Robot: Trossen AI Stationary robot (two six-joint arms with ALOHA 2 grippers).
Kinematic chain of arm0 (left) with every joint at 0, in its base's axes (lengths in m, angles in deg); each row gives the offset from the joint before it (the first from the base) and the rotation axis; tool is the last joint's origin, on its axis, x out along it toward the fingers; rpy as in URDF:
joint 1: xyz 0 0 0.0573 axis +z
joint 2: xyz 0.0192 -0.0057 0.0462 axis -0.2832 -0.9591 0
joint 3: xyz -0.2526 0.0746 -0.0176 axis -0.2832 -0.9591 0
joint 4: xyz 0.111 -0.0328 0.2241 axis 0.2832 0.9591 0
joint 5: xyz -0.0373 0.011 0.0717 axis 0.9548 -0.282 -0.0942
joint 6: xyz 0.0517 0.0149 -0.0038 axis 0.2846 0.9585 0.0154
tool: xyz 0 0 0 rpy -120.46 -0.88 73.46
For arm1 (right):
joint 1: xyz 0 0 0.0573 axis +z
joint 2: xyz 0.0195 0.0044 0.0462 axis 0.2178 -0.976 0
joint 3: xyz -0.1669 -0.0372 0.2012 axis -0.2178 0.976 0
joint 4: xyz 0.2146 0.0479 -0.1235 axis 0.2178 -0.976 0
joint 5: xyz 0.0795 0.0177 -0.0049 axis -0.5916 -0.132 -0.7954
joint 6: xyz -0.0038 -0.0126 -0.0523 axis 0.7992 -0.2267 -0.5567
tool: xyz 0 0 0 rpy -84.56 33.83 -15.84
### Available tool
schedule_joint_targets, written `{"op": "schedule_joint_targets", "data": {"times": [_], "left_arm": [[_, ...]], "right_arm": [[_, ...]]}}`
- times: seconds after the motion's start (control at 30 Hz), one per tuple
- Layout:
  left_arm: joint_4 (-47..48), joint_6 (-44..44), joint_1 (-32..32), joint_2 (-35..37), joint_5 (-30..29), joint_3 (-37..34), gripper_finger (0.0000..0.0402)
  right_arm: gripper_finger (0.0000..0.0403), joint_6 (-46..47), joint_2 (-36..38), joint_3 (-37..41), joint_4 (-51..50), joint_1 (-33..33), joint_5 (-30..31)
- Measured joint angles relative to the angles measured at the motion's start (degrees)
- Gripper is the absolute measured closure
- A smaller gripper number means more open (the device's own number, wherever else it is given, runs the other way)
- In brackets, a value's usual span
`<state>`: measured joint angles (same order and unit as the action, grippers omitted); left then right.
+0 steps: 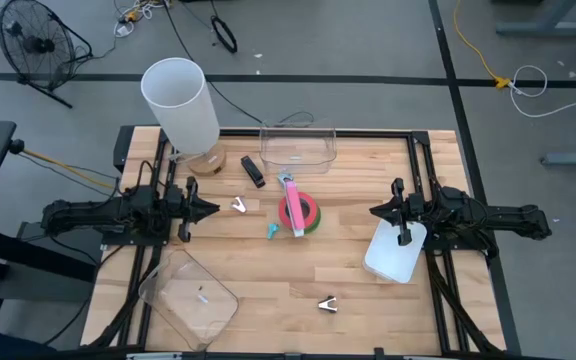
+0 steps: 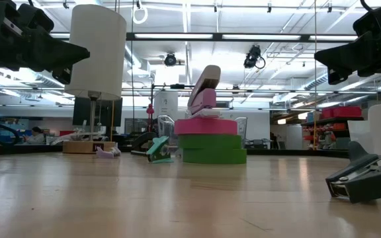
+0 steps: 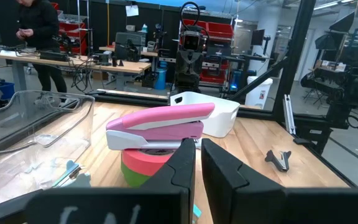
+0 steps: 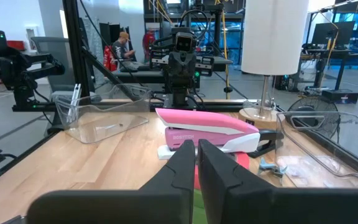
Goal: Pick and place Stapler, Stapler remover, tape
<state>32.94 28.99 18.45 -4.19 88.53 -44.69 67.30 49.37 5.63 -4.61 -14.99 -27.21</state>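
At frame centre on my wooden bench (image 1: 298, 270), one pink stapler (image 1: 292, 205) lies atop three stacked tape rolls (image 1: 309, 213), workshop behind. Left pincer (image 1: 211, 209) and right pincer (image 1: 376, 211) hang clenched, empty. I count two clear bins (image 1: 298, 145), several staple removers (image 1: 328, 304).

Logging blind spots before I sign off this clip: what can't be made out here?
- Green tape: high view, mostly covered by the pink tape and pink stapler.
- Small item in the clear tray: high view, too small to identify.
- Staple remover: low view, cut off by the edge.

Bright overhead strip lighting (soft shadows), sharp focus
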Motion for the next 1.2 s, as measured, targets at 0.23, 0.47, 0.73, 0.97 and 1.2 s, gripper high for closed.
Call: {"op": "schedule_joint_targets", "data": {"times": [0.23, 0.47, 0.73, 0.97, 1.2], "left_arm": [[0.0, 0.0, 0.0, 0.0, 0.0, 0.0, 0.0372], [0.0, 0.0, 0.0, 0.0, 0.0, 0.0, 0.0372], [0.0, 0.0, 0.0, 0.0, 0.0, 0.0, 0.0372], [0.0, 0.0, 0.0, 0.0, 0.0, 0.0, 0.0372], [0.0, 0.0, 0.0, 0.0, 0.0, 0.0, 0.0372]], "right_arm": [[0.0378, 0.0, 0.0, 0.0, 0.0, 0.0, 0.0], [0.0378, -0.5, 0.0, 0.0, 0.6, 0.0, 0.0], [0.0378, 15.1, 0.0, 0.0, 12.9, 0.0, -1.0], [0.0378, 25.3, 0.0, 0.0, 26.3, 0.0, 2.8], [0.0379, 24.3, 0.0, 0.0, 34.2, 0.0, 9.0]]}}
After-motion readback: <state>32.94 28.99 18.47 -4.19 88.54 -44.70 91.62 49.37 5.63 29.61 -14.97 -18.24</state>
